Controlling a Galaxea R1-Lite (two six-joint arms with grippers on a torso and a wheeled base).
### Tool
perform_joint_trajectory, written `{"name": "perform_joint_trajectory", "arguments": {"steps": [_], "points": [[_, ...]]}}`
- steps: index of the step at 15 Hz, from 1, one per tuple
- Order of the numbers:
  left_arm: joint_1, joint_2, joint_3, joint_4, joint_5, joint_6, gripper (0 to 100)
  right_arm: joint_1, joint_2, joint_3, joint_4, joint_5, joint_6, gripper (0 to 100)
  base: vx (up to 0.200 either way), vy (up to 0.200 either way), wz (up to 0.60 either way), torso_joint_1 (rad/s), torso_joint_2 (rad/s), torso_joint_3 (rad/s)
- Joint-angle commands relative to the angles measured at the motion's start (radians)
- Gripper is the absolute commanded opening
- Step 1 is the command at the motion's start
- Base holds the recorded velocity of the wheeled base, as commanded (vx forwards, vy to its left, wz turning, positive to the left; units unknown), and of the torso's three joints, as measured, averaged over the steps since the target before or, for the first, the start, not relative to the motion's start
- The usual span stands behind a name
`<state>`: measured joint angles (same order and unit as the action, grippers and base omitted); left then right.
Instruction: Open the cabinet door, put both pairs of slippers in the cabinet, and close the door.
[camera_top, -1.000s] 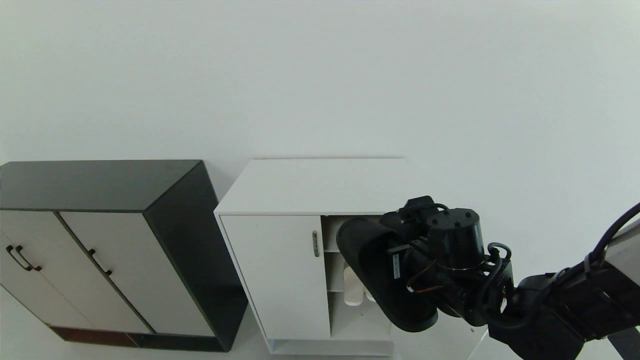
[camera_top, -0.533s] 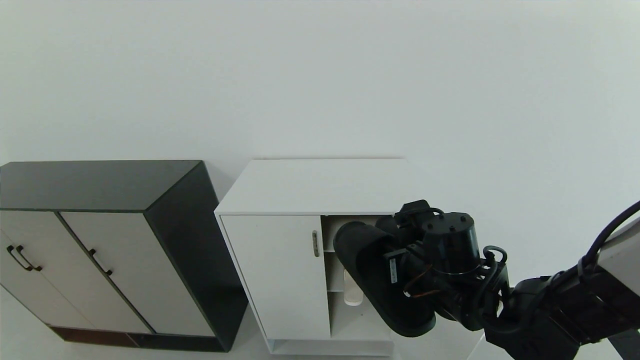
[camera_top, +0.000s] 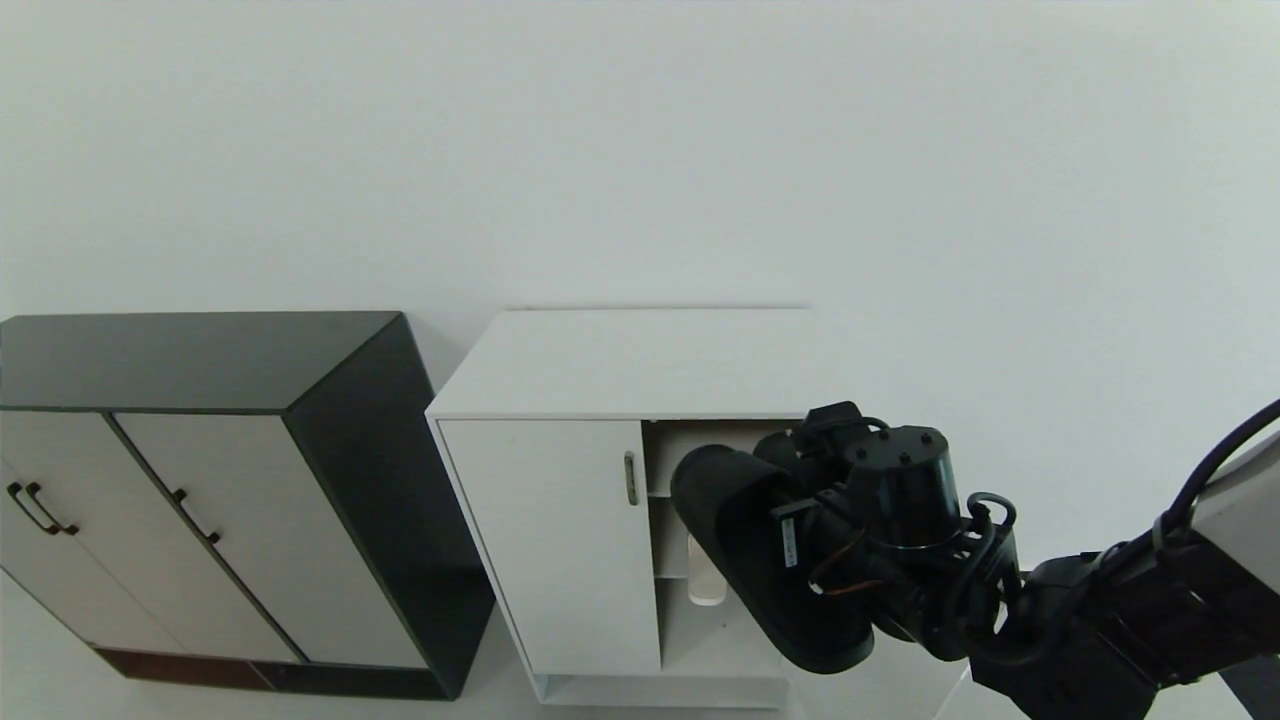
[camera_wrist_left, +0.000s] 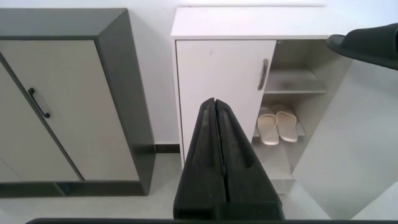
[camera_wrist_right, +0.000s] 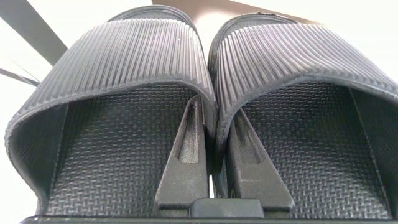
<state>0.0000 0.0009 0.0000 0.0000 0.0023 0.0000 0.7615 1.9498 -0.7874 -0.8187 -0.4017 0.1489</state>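
The right gripper (camera_wrist_right: 214, 118) pinches the 2 black slippers (camera_top: 770, 560) by their inner walls, just before the open half of the white cabinet (camera_top: 620, 365). Best enter level, above the beige pair (camera_wrist_left: 277, 126). The left gripper (camera_wrist_left: 215, 109) is closed, empty.

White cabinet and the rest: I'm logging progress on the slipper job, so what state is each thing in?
white cabinet: right side open, left door shut.
pale slippers: on a shelf inside the white cabinet.
black slippers: held together, in front of the open side.
right gripper: shut on the black slippers.
left gripper: shut, empty.
dark cabinet: both doors shut.
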Motion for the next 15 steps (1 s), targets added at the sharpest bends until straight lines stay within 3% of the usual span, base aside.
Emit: {"name": "perform_joint_trajectory", "arguments": {"steps": [1, 8, 15], "points": [[0.0, 0.001, 0.0, 0.0, 0.001, -0.002, 0, 0.001, 0.001, 0.002, 0.0, 0.0, 0.0, 0, 0.0, 0.0, 0.0, -0.154, 0.35, 0.188], [0.0, 0.001, 0.0, 0.0, 0.001, -0.008, 0, 0.002, 0.009, 0.008, -0.002, 0.0, 0.0, 0, 0.0, 0.0, 0.0, -0.172, 0.39, 0.214], [0.0, 0.001, 0.0, 0.0, 0.001, -0.006, 0, 0.002, 0.038, 0.008, -0.013, -0.002, 0.0, 0, 0.0, 0.0, 0.0, -0.23, 0.54, 0.309]]}}
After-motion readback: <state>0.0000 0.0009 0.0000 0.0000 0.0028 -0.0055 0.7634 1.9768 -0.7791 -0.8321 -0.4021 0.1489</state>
